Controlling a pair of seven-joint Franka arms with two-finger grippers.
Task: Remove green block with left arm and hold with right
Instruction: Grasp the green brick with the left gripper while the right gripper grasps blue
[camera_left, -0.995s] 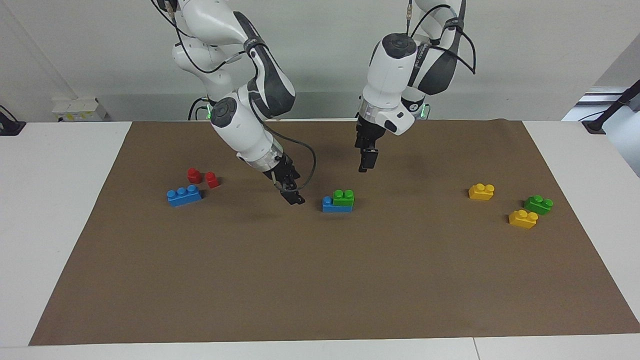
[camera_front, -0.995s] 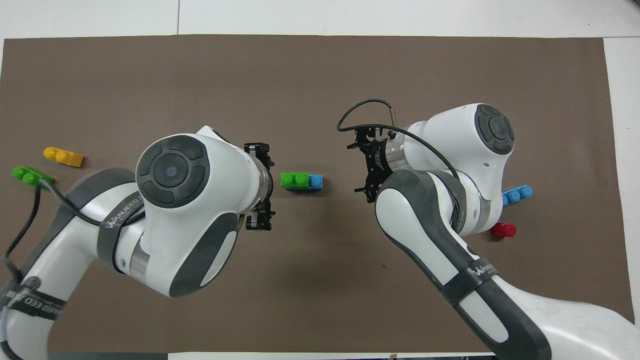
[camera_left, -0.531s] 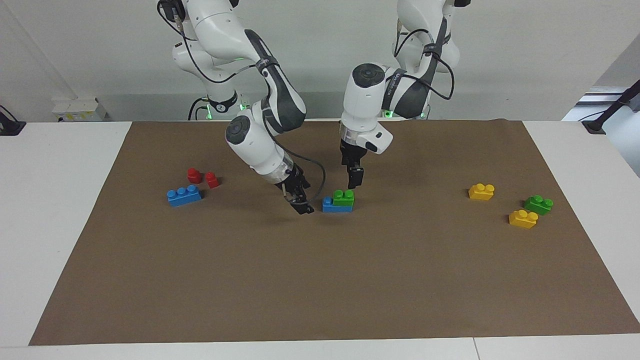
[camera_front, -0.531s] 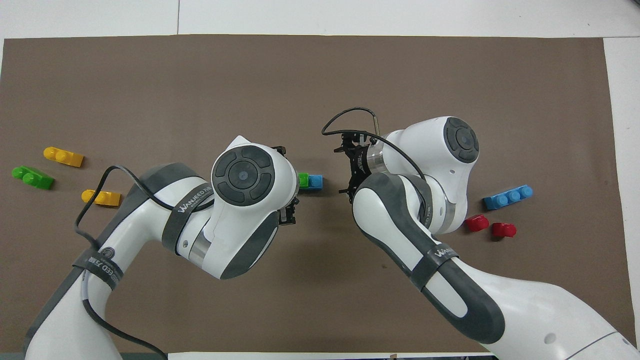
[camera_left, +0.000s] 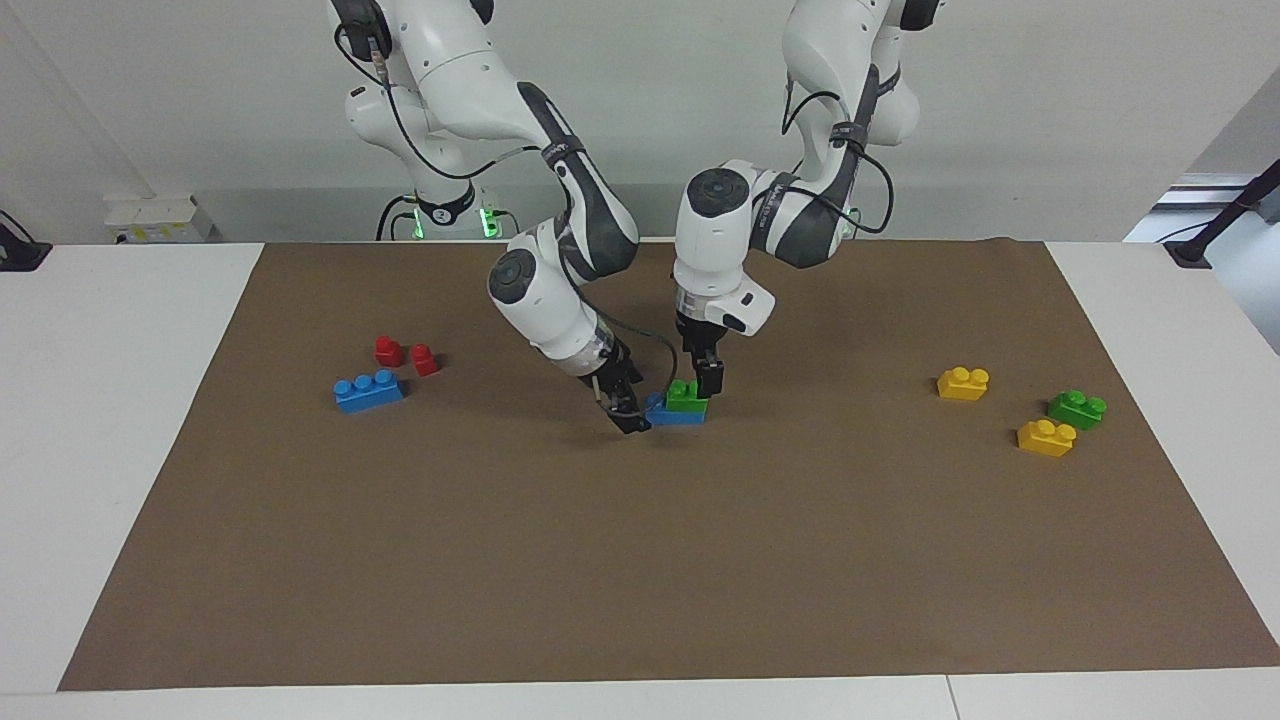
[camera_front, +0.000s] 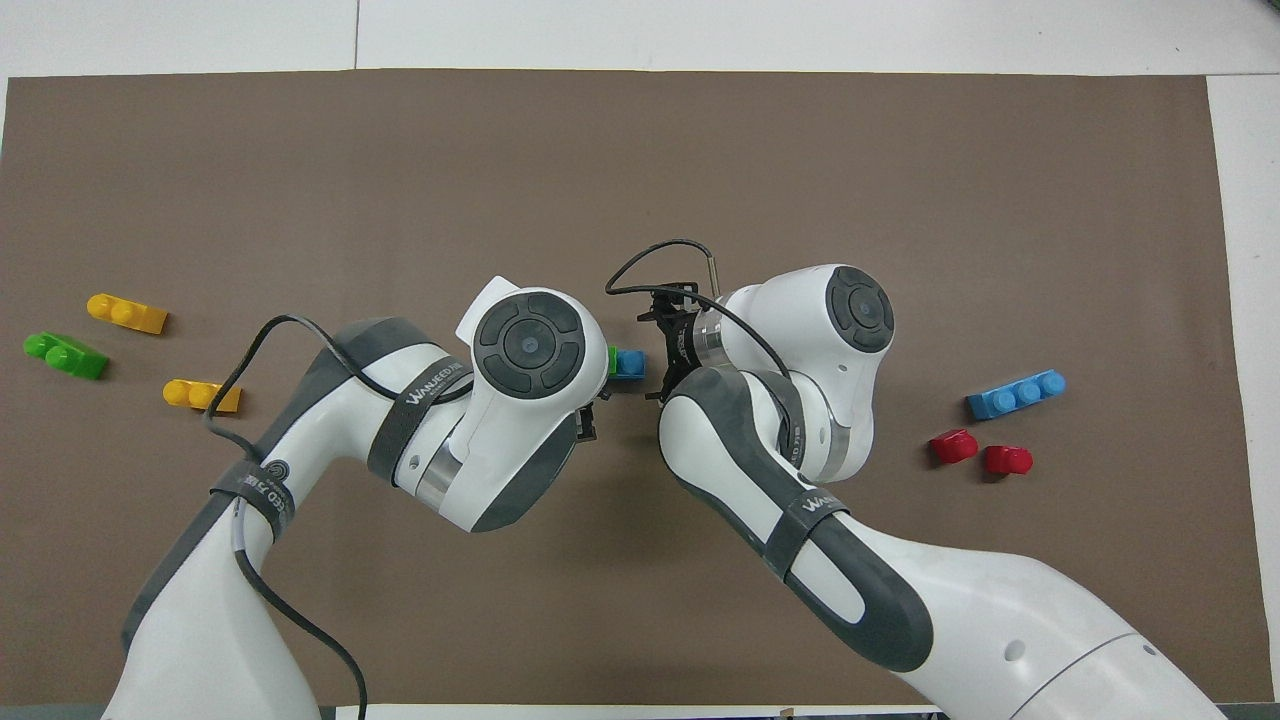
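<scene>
Moved: both arms have come down onto the centre stack.
Mat (camera_left: 640, 560): brown, covers most of the table.
Right gripper (camera_left: 630, 415): jaws spread wide, at blue brick (camera_left: 672, 412), gripping nothing.
Left gripper (camera_left: 706, 377): jaws wide apart, at green block (camera_left: 687, 396), not clamped.
Green block: frame centre, atop blue brick.

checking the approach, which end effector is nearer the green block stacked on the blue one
Left. The left end effector is right at the green block, at its left-arm end. The right end effector is at the blue block underneath.
</scene>
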